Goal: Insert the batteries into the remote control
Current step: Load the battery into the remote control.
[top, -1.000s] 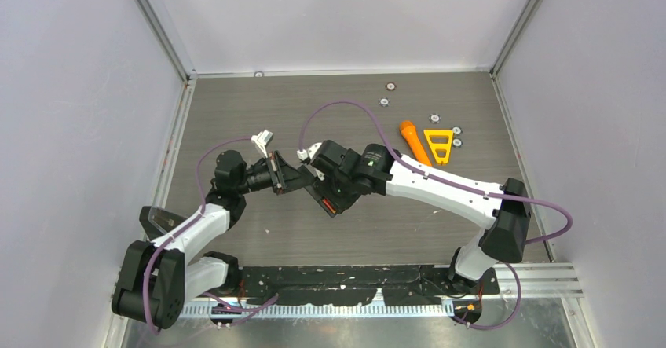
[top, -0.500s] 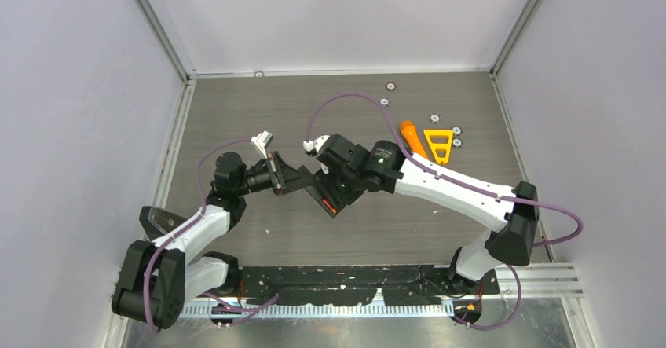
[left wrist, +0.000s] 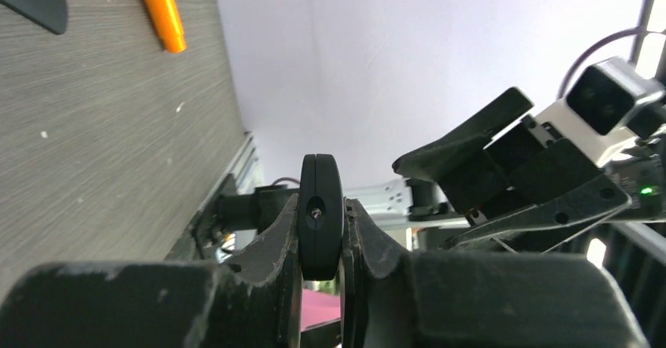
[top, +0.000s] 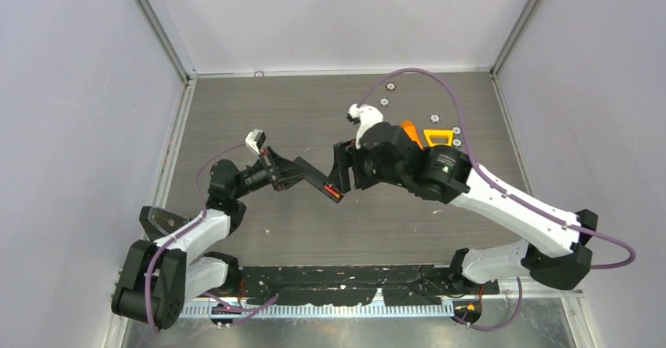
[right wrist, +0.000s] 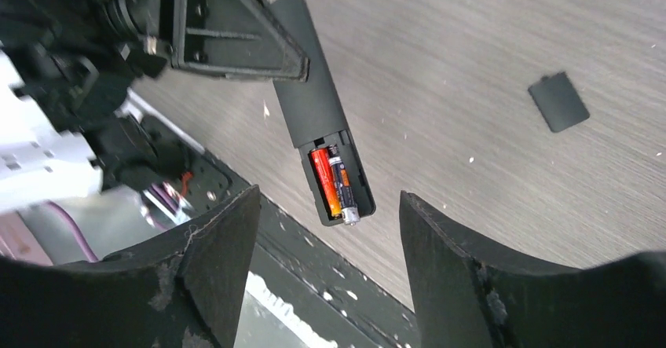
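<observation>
Grips the remote control [right wrist: 308,89] by one end in the left claw [top: 301,172], shut hard on both flat faces, as seen end-on from the left wrist. Holds it above the bench [top: 259,112], near the middle, with the free end aimed toward 4 o'clock in the overhead view. Leaves the bay at that free end uncovered and turned toward the right wrist camera. Carries both batteries [right wrist: 334,181] inside that bay, side by side along the length of the bar: the red-orange battery [right wrist: 323,177] on the 9 o'clock side, the dark grey battery [right wrist: 343,184] touching it on the 3 o'clock side, pale tip toward 5 o'clock. Hangs the right claw [right wrist: 327,206] close over the bay, spread wide, gripping nothing, with one finger off to each side of the remote and neither touching it. In the overhead view, places that claw just at 1 o'clock of the bay. Shows a small flat black lid [right wrist: 558,101] lying on the bench at 2 o'clock of the batteries, well apart from the remote. Shows an orange flashlight [top: 408,133] at 2 o'clock of the bench middle, partly hidden under the right arm, with a yellow frame [top: 438,133] just beside it at 3 o'clock.
</observation>
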